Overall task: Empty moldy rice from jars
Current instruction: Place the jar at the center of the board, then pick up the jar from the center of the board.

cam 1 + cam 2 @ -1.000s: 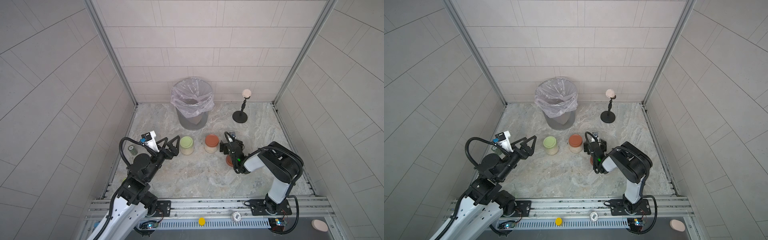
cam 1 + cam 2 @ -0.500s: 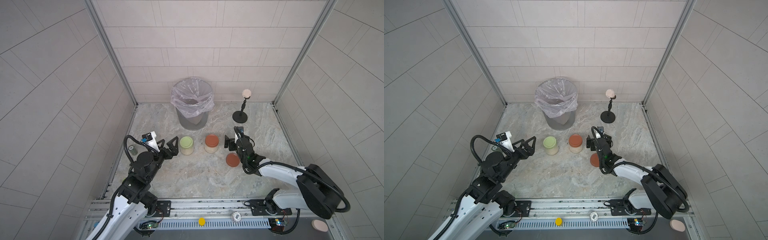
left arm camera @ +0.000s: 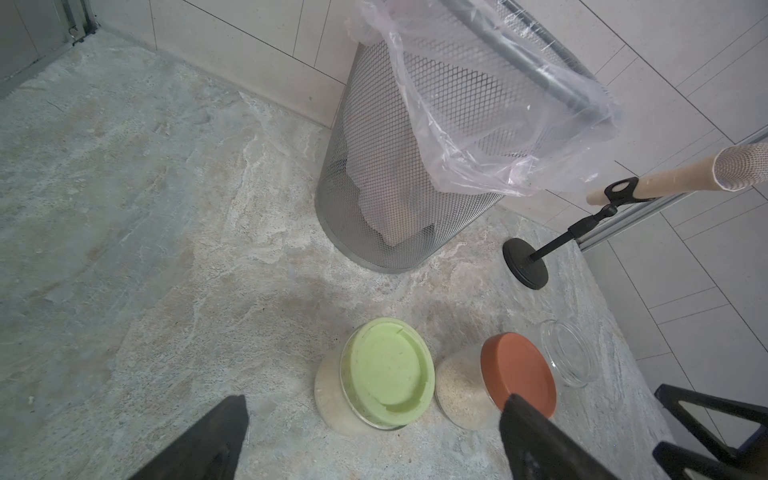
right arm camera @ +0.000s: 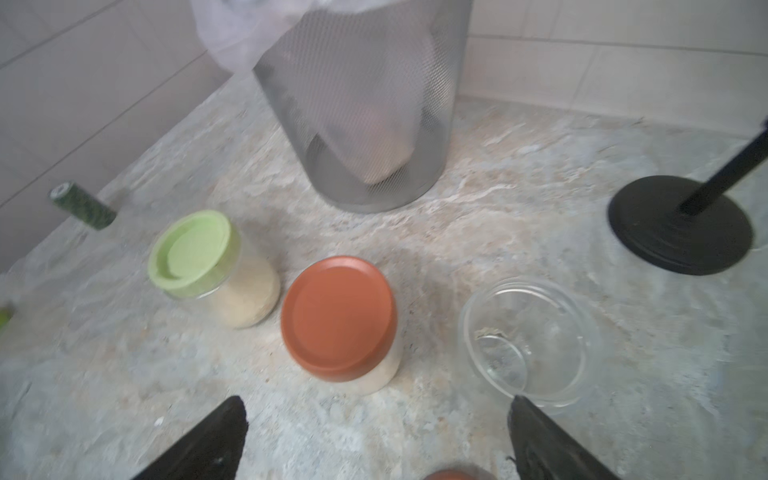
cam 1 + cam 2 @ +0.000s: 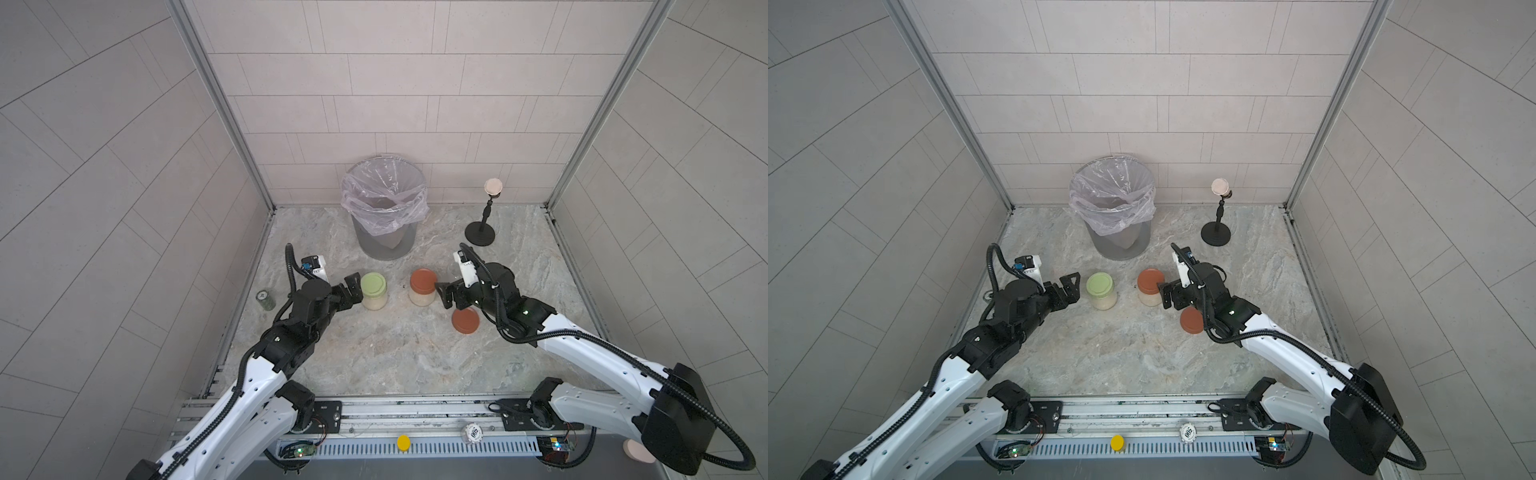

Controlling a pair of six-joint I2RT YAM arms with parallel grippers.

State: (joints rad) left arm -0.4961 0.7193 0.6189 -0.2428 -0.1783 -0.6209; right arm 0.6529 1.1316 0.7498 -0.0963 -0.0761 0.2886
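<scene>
worktop (image 5: pixel 374 357): mottled grey-beige stone, walled with pale tiles on three sides.
bin (image 5: pixel 374 245): grey mesh with a clear liner (image 5: pixel 386 195) folded over the rim. It stands at the back wall, beyond both closed jars.
left arm (image 5: pixel 257 382): reaches forward from the front rail and low over the worktop, wrist roughly level and angled toward the middle.
right arm (image 5: pixel 582 345): reaches in from the other end of the rail, also low, forearm slanting toward the middle.
stand (image 5: pixel 480 239): black round base with a thin stem and a pale hollow tube held on top, at the back, well apart from the bin.
left end effector (image 5: pixel 354 287): jaws spread wide and holding nothing, tips just beside the green-lidded jar.
right end effector (image 5: pixel 444 294): jaws spread wide and empty, tips just beside the red-lidded jar.
green-lidded jar (image 5: pixel 374 291): upright and closed, near the red-lidded jar.
red-lidded jar (image 5: pixel 422 286): upright and closed, standing between the green-lidded jar and the right end effector.
open jar (image 4: pixel 536 345): clear, lidless, only specks inside, just beside the red-lidded jar.
moldy rice (image 3: pixel 457 386): pale grains filling both closed jars.
loose lid (image 5: pixel 465 321): rust-red, flat on the worktop below the right wrist.
can (image 5: pixel 265 300): small, dark green, upright by the left wall.
</scene>
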